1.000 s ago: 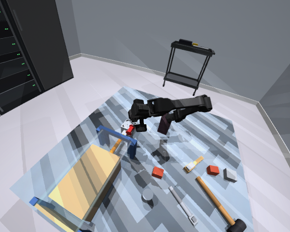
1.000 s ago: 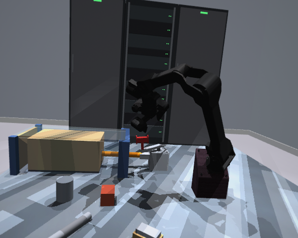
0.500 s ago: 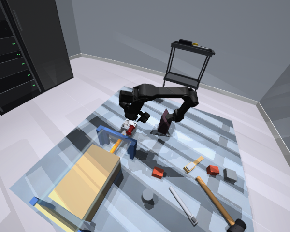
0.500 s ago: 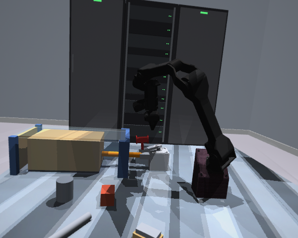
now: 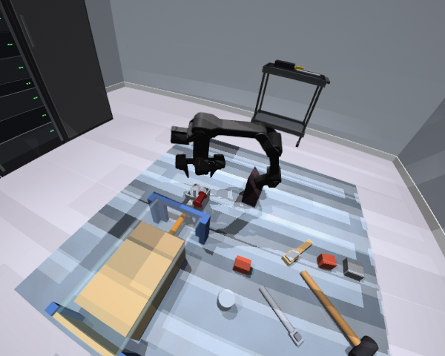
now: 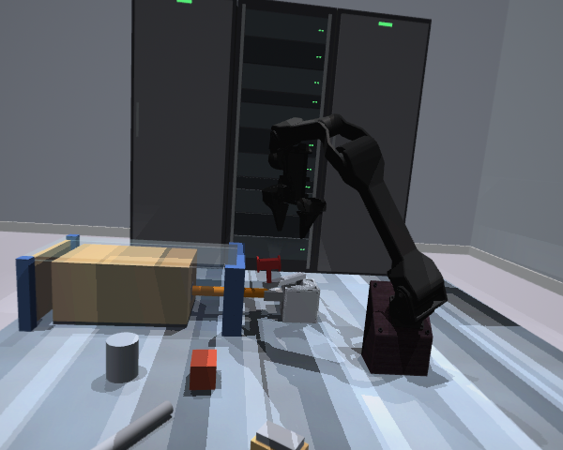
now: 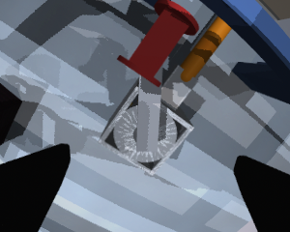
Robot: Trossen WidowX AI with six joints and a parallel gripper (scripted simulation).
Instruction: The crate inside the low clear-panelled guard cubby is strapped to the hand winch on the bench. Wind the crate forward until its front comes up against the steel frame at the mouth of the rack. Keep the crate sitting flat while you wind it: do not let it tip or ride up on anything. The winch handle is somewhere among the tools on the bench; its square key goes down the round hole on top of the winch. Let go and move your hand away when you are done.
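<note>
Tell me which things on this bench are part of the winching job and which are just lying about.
Part of the job:
- crate
- orange strap
- blue steel frame
- winch
- red handle, already on the winch
- hand, open and empty above it

Lying about:
- hammer
- grey bar
- two red blocks
- grey cylinder
- grey cube
- small tan-handled tool

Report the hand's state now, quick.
Hand: open wide, holding nothing, hanging above the winch and its red handle.
</note>
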